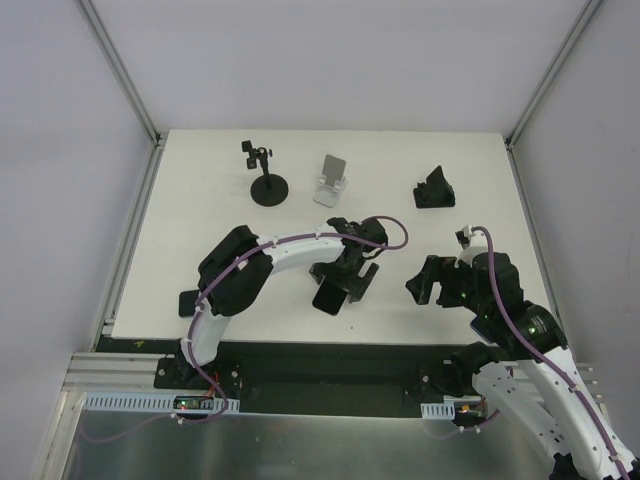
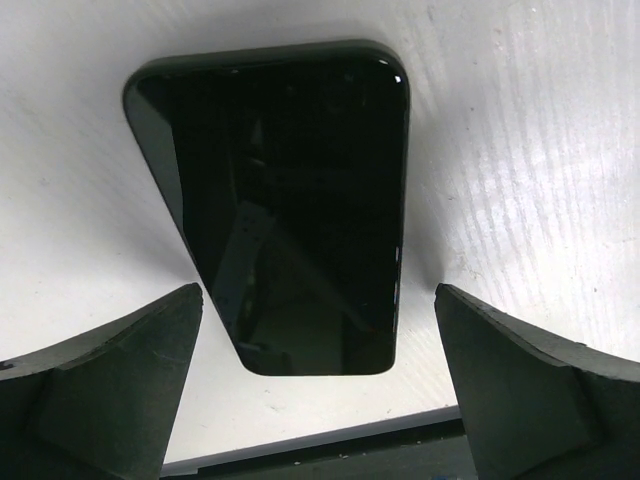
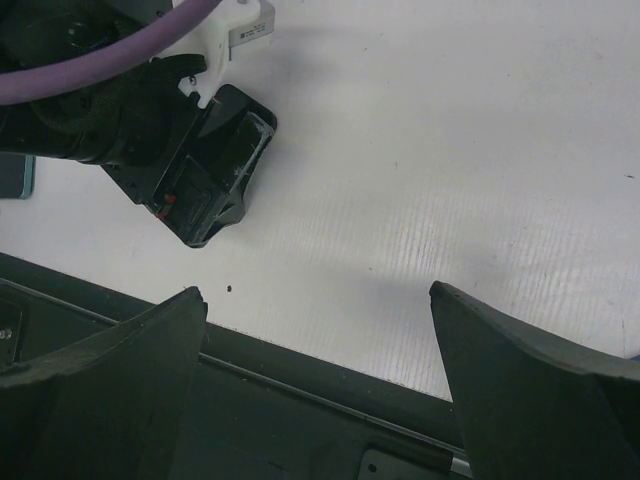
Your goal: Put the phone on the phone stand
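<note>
Here the top view shows the left gripper [image 1: 340, 290] hanging over the phone [image 1: 325, 298], which lies flat on the table [image 1: 200, 220] near the front edge, well apart from the white phone stand [image 1: 332, 180] at the far side. The right gripper [image 1: 430, 285] waits off to the side, spread wide and holding nothing. In the left wrist view, the phone [image 2: 290, 200] lies screen up, its long axis running away from the camera and leaning a little left at the far end. The left gripper [image 2: 318, 290] has its jaws apart, astride the near end, not touching. A good pick probably needs the wrist turned to match that lean, then a straight drop and a squeeze on the long edges nearer mid-length. The right wrist view shows its own fingers [image 3: 110, 390] parted over bare table.
</note>
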Controlling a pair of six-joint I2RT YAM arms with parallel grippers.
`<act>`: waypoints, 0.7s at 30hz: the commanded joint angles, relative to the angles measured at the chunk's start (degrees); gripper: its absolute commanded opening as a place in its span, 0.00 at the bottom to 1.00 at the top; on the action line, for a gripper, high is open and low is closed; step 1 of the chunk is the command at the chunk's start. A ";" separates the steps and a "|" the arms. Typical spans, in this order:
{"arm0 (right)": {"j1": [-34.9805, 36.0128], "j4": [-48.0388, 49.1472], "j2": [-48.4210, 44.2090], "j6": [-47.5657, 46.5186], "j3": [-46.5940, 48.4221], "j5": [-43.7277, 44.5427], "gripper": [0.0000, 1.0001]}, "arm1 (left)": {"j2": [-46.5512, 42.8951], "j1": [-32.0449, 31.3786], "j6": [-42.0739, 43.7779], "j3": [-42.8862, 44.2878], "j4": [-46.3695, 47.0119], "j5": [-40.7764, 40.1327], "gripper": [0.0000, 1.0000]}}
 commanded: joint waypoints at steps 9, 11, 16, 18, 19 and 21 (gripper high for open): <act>0.07 0.94 -0.01 0.03 0.14 -0.50 0.96 | 2.79 1.14 2.98 -0.18 -1.52 6.27 0.79; 0.07 0.50 0.07 0.99 0.14 0.37 0.96 | 2.97 1.14 2.81 0.00 -1.52 6.01 0.63; 0.07 -0.65 0.60 7.23 -1.60 4.58 0.96 | 1.92 1.14 2.54 -1.31 -0.82 4.17 0.34; 0.07 -0.04 1.13 9.68 -2.84 5.29 0.96 | -0.10 1.05 2.37 -3.85 1.02 2.77 0.12; 0.07 0.40 1.74 11.87 -4.50 6.26 0.96 | -2.19 1.05 2.10 -4.91 1.99 2.59 0.03; -1.16 2.67 2.53 12.77 -6.35 6.62 0.96 | -4.58 1.05 2.01 -8.15 5.40 2.50 0.00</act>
